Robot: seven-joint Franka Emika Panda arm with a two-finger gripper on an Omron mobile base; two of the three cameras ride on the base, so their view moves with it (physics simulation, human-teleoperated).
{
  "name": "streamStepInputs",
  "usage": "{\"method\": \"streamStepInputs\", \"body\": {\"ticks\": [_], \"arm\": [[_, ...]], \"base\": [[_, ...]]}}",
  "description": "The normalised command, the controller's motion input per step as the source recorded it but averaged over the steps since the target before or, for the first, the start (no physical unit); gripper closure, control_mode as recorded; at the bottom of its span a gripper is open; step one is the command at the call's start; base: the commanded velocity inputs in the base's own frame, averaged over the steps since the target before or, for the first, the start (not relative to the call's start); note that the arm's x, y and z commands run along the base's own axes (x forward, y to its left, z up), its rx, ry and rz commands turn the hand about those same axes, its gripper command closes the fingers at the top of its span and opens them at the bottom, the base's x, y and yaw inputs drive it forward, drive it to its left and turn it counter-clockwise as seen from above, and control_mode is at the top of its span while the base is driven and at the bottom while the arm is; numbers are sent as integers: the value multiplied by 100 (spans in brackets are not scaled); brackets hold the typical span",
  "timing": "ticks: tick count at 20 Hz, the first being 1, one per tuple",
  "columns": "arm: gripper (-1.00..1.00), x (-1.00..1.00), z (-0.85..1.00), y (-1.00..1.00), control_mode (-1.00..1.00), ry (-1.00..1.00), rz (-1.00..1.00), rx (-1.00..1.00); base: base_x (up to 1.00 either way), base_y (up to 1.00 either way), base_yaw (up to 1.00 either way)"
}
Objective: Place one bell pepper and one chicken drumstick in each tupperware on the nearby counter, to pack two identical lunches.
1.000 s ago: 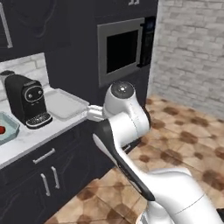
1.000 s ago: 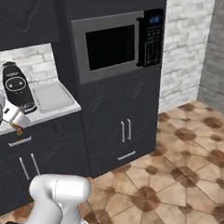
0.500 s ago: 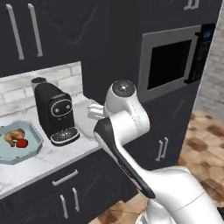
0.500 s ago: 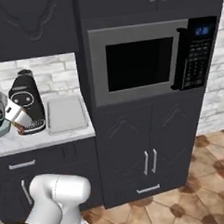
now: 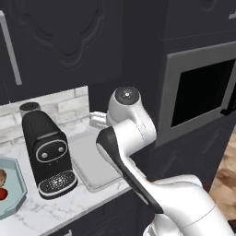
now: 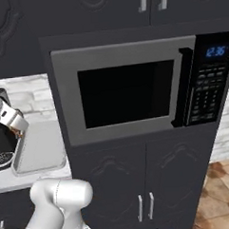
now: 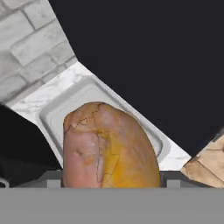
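A golden-brown chicken drumstick (image 7: 109,144) sits between my fingers in the hand view, and my gripper (image 7: 112,181) is shut on it. Below and beyond it lies the light grey rectangular tupperware (image 7: 57,109), nothing showing inside it, on the marble counter (image 7: 35,98). From the left base view, the hand (image 5: 98,120) hovers over the back of that grey tupperware (image 5: 92,166). The pale teal octagonal tupperware (image 5: 11,203) at the left edge holds a second drumstick (image 5: 1,176) and a red bell pepper (image 5: 2,193). The hand (image 6: 9,119) also hangs above the grey tupperware (image 6: 39,149).
A black coffee machine (image 5: 48,156) stands on the counter (image 5: 41,216) between the two containers. Right of the grey container rises a tall dark cabinet with a built-in microwave (image 6: 134,91). A brick backsplash (image 7: 30,52) runs behind the counter.
The whole picture has shifted: the base has driven closer to the counter and the microwave cabinet. The gripper keeps its hold on the drumstick, now over the grey tupperware.
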Motion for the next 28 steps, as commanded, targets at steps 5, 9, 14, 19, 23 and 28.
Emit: {"method": "streamStepInputs", "body": {"ticks": [5,9,14,19,23,28], "arm": [[100,60,-56,-8,-100,18,0,0],[100,85,-100,26,-100,33,1,-1],[100,61,-93,65,-100,20,1,-8],[100,62,-83,28,-100,4,1,-6],[100,94,-70,0,-100,-2,0,0],[-100,57,-34,1,-100,-3,-2,0]], "base": [[40,-13,1],[0,0,0],[0,0,0],[0,0,0],[0,0,0],[0,0,0]]}}
